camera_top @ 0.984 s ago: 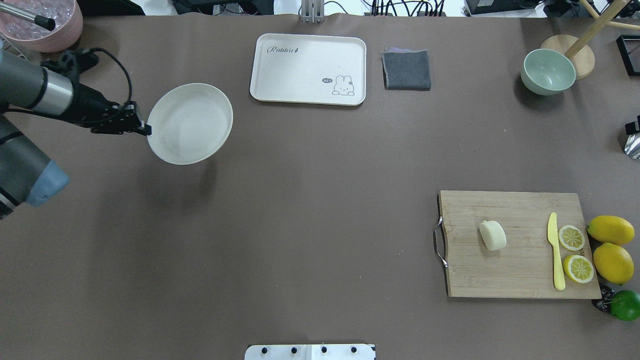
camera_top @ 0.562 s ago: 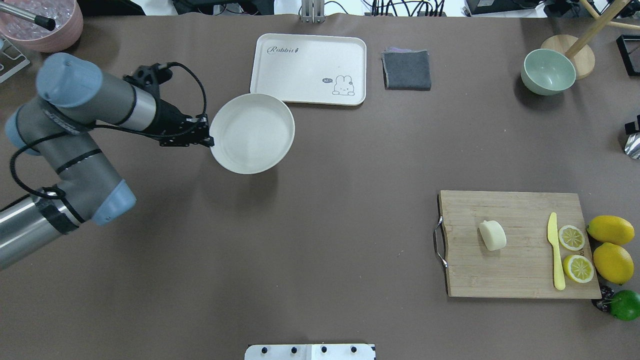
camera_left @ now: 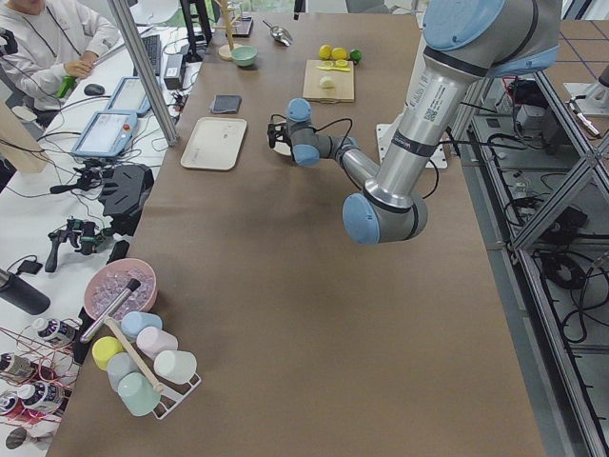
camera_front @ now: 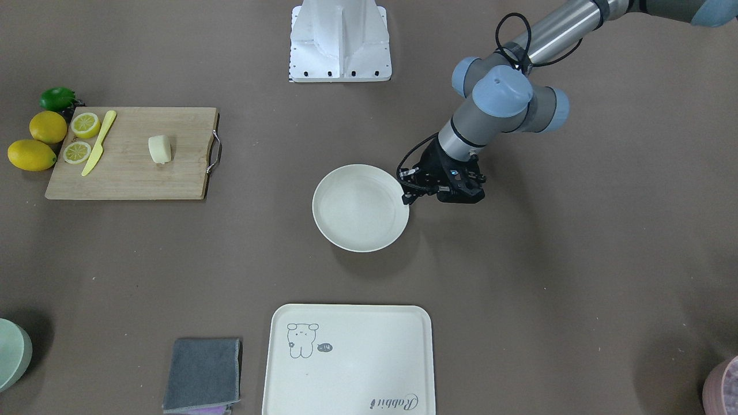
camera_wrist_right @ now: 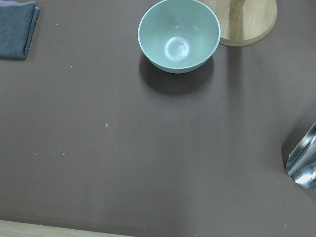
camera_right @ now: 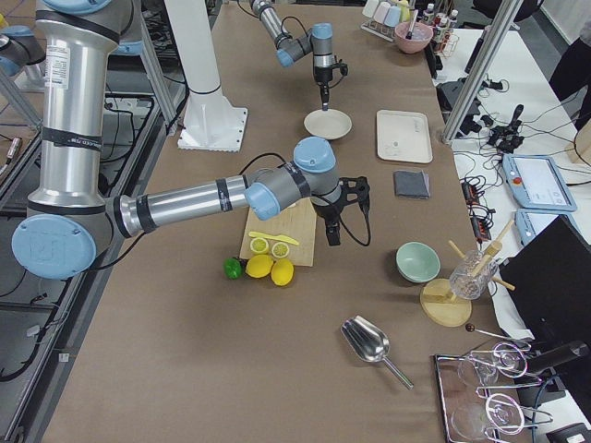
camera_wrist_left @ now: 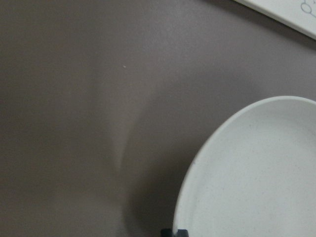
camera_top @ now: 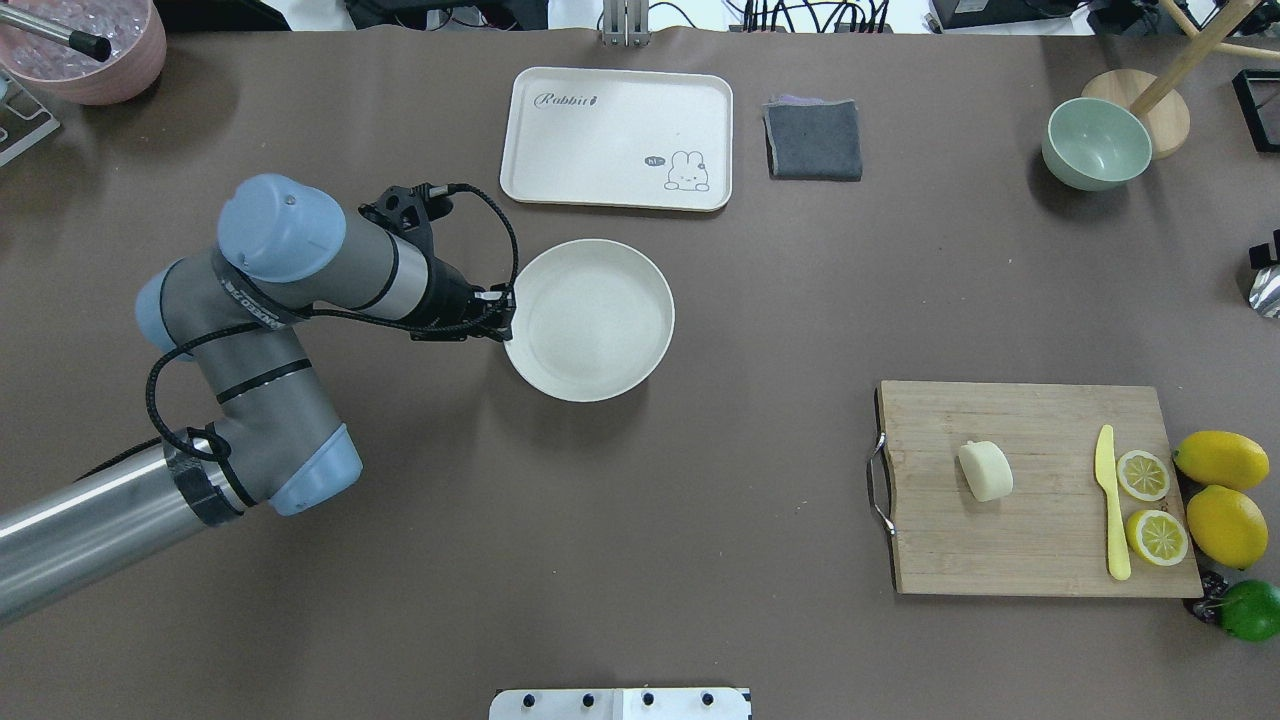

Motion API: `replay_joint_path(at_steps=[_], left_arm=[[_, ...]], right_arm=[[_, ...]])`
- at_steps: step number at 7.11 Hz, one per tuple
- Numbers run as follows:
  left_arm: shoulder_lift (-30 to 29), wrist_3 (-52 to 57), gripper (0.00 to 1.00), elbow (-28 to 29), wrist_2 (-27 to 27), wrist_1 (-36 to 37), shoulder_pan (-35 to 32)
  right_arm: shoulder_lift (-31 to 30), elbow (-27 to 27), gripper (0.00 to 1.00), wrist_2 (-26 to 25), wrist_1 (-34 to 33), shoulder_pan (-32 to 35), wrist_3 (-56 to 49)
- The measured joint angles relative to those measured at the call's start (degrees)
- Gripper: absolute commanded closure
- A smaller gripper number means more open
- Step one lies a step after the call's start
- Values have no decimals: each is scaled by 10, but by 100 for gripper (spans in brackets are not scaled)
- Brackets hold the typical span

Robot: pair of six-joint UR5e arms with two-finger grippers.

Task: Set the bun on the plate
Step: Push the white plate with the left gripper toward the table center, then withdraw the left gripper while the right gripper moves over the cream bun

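Observation:
The bun (camera_top: 985, 470) (camera_front: 159, 148), a pale cream lump, lies on the wooden cutting board (camera_top: 1040, 430) at the right of the overhead view. The plate (camera_top: 590, 320) (camera_front: 360, 207), round and off-white, is near the table's middle, just in front of the tray. My left gripper (camera_top: 505, 318) (camera_front: 405, 193) is shut on the plate's left rim. The left wrist view shows the plate (camera_wrist_left: 256, 173) casting a shadow on the table. My right gripper (camera_right: 331, 231) shows only in the exterior right view, beside the board; it is open.
A cream tray (camera_top: 617, 137) and a grey cloth (camera_top: 813, 140) lie at the far side. A green bowl (camera_top: 1096, 143) stands far right. A yellow knife (camera_top: 1110, 505), lemon halves (camera_top: 1143, 475), lemons (camera_top: 1222, 460) and a lime (camera_top: 1250, 610) are at the board's right end.
My left arm has carried the plate from the table's far left rightward and nearer the robot, to the middle in front of the tray. The bun has not moved.

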Motion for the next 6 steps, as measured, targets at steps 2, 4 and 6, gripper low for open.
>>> replay_joint_path(at_steps=[2, 4, 6], left_arm=[[-1, 4, 3, -3, 7, 0, 9], [5, 5, 3, -23, -2, 5, -8], [19, 28, 3, -48, -66, 48, -81]], right_arm=[[0, 0, 1, 1, 0, -1, 4], [4, 19, 1, -4, -2, -25, 61], [19, 47, 0, -56, -4, -107, 159]])
